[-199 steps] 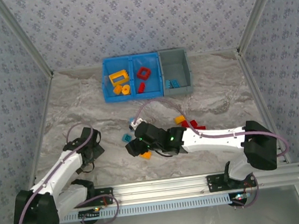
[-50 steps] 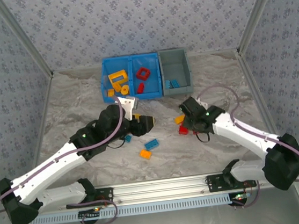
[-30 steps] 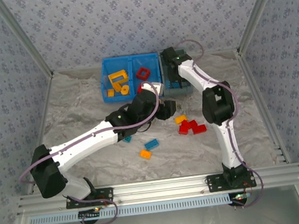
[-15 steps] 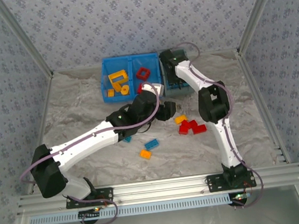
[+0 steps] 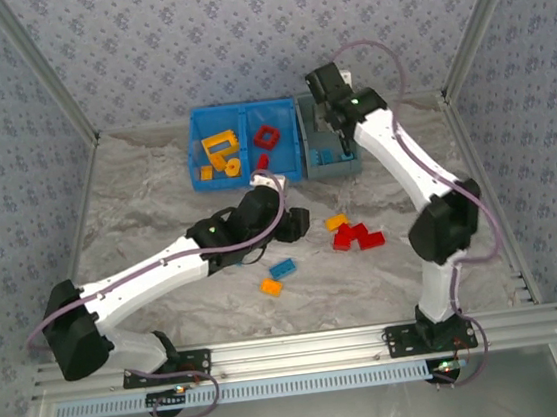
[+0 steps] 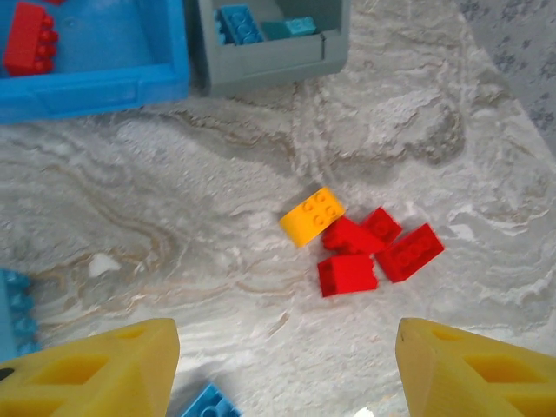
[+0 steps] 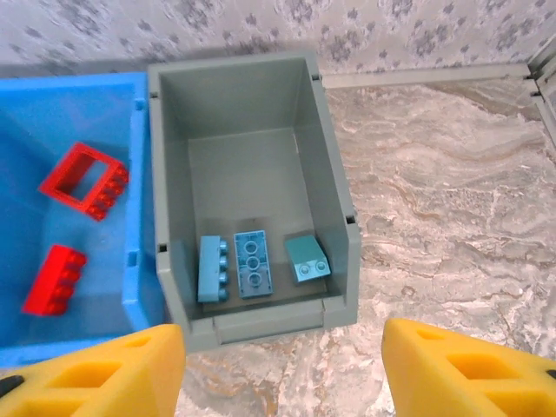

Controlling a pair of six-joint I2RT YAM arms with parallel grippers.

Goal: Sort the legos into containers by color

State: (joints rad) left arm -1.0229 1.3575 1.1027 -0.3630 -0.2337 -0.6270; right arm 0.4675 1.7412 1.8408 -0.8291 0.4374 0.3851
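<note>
Left wrist view looks down past the left tool, whose two yellow fingers stand spread wide with nothing between them. Ahead of that gap, a little toward the right finger, a yellow-orange brick lies flat on the worktop, studs up. Its long axis runs slantwise to the line joining the fingers, so I judge the wrist needs a small turn before it can close across the short sides. Pressed against the brick's right-hand side, or very nearly so, is a cluster of red bricks; the right finger could nudge them on the way down. A loose blue brick lies close by the left finger. Farther ahead stand the grey bin and the middle blue bin.

The right tool hangs over the grey bin with its fingers apart and empty. Three blue bricks lie in the bin just ahead of it. Off its left finger, a red frame and a red brick lie in the blue bin.

From above, the left tool is near the loose pieces and the right tool is well apart from them, so the left arm is the nearer one. The left blue bin, which holds the yellow pieces, lies ahead and to that tool's left.
</note>
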